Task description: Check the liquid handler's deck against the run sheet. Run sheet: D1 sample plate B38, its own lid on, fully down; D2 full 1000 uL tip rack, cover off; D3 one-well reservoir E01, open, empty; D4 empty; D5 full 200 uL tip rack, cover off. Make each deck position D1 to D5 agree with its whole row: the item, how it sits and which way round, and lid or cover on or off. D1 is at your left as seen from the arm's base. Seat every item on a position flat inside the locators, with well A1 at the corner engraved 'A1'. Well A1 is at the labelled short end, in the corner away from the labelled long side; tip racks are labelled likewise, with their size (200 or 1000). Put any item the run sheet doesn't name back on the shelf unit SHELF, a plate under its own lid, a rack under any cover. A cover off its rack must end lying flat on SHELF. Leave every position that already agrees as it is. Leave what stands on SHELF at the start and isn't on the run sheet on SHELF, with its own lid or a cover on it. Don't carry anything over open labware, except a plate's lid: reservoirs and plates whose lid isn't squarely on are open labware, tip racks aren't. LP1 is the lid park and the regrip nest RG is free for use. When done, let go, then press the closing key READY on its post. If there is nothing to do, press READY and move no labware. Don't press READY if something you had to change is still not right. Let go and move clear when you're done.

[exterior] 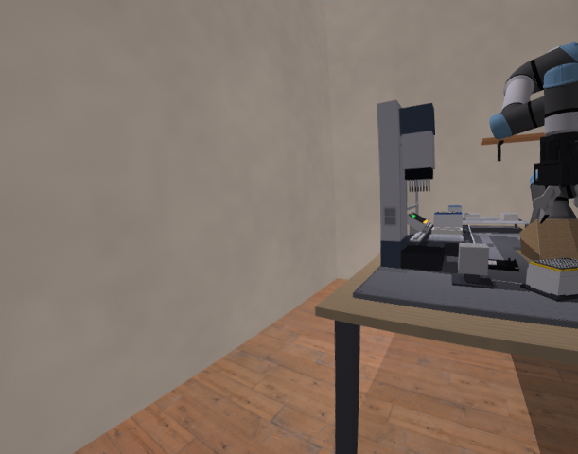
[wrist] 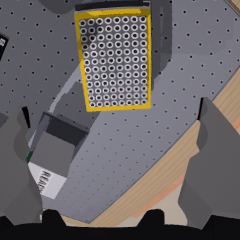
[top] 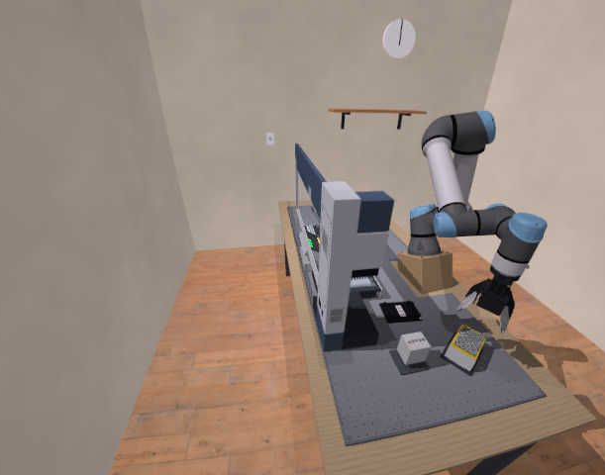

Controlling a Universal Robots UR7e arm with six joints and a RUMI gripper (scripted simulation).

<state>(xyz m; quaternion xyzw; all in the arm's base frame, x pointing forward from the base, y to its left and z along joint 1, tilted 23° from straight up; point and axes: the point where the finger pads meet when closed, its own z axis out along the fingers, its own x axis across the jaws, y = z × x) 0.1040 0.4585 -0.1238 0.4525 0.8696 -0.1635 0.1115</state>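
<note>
From up high we look down the table (top: 448, 445). From the side, low. The wrist looks straight down, close. All see the rack (top: 468, 342) (exterior: 558, 276) (wrist: 114, 60).

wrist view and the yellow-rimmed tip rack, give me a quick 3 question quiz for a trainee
1. True or false: the claw is shut on the yellow-rimmed tip rack.
2. In the top view, which lies nearer the table's front edge? A) the black plate B) the white READY block
3. Fill in: in the wrist view the tip rack has its cover ____.

Key
1. False. The claw is open and holds nothing; the rack lies apart from it, beyond the fingertips.
2. B.
3. Off; the rows of tips show.
</note>
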